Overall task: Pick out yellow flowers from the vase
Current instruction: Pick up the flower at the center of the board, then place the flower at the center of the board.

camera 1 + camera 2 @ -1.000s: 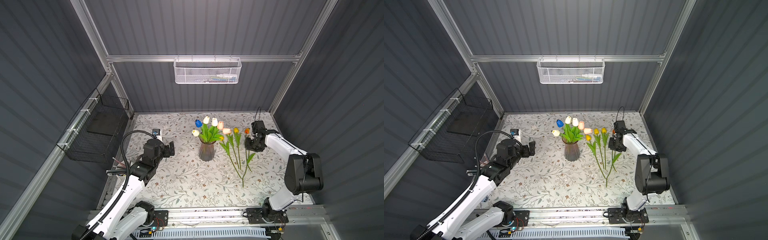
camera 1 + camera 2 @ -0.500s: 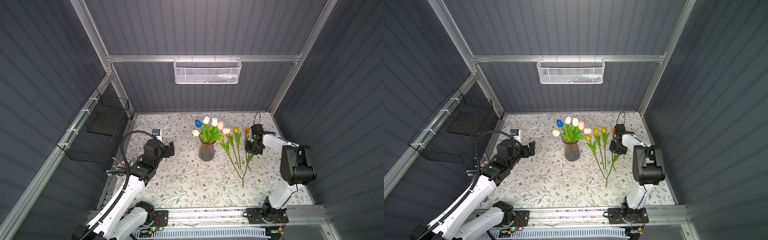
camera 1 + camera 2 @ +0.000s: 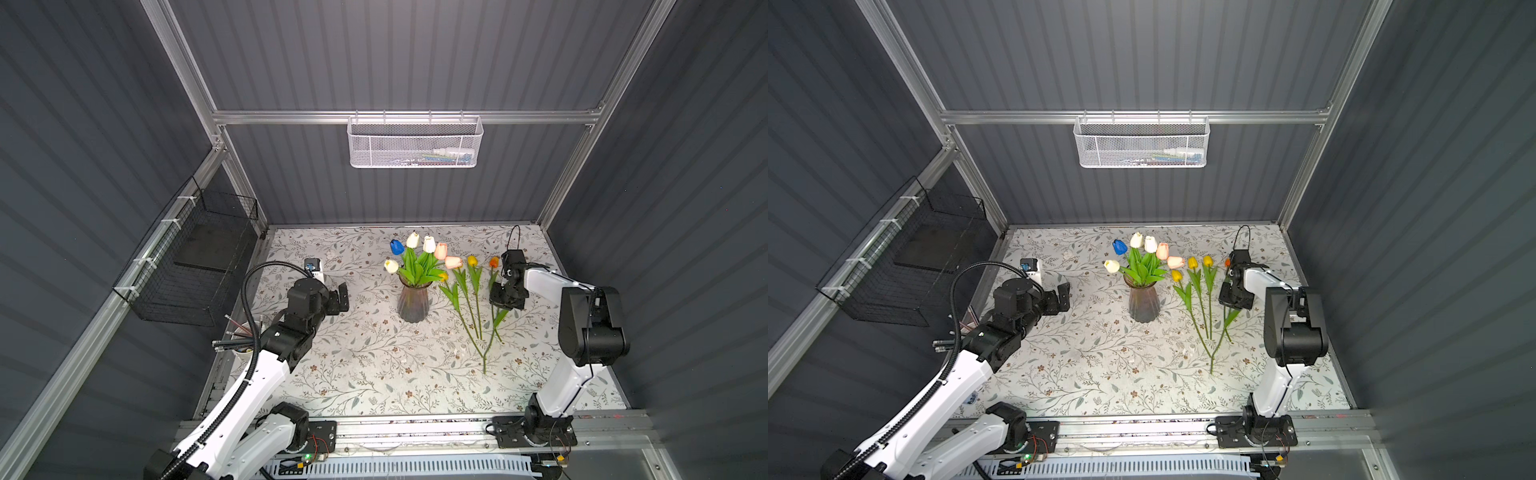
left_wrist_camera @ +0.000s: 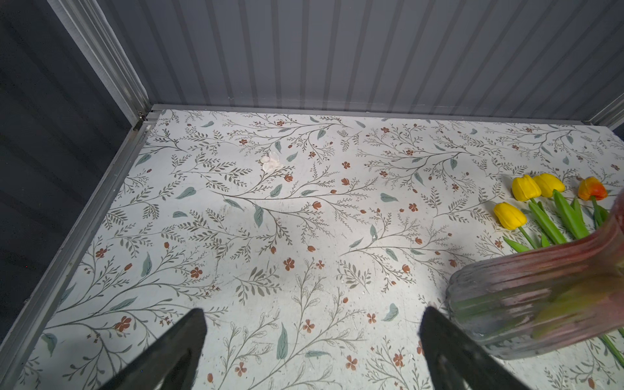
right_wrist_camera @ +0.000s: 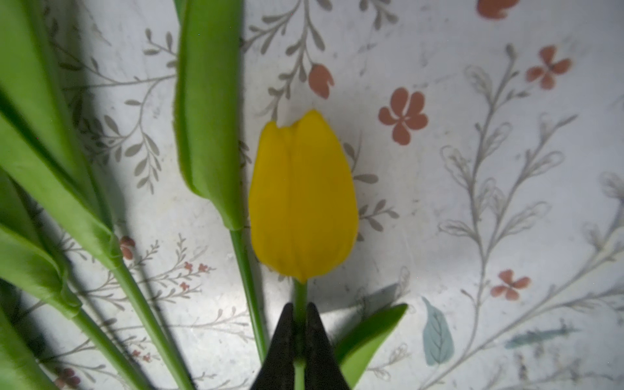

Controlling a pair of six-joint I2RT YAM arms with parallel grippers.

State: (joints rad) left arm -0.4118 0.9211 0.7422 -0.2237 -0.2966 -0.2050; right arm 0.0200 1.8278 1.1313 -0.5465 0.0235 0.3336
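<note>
The yellow flowers [image 3: 1207, 261] are artificial tulips with closed egg-shaped heads and long thin green stems with blade leaves. Four show in a top view, lying flat on the floral-print tabletop [image 3: 374, 374] just right of the smoky grey ribbed glass vase [image 3: 412, 305]. Their heads point to the back wall and their stems draw together toward the front. The rightmost is the orange-tinged tulip [image 3: 493, 262], just beside the right tool. The vase stands upright mid-tabletop and holds blue, white and pink tulips [image 3: 429, 244].

Only the right wrist view shows the grip. The right tool [image 5: 300, 307] is pinched together on the stem just under a plain yellow tulip [image 5: 302, 199], with other green leaves alongside. Whether that head rests on the tabletop or hangs just above it cannot be told. In both top views the tool's black body covers the head and the pinch.

In the left wrist view the left tool [image 4: 312, 314] has its fingers spread wide over bare print, with the vase base near one finger. The top views put this tool left of the vase, apart from it.

Bare print spans the front edge of the tabletop and the strip between the left tool and the vase. The right arm stands between the flowers and the right edge rail. A white mesh basket [image 3: 415, 143] hangs high on the back wall and a black wire basket [image 3: 187, 266] on the left wall. A white cup of pencils [image 3: 243, 338] sits at the left edge.
</note>
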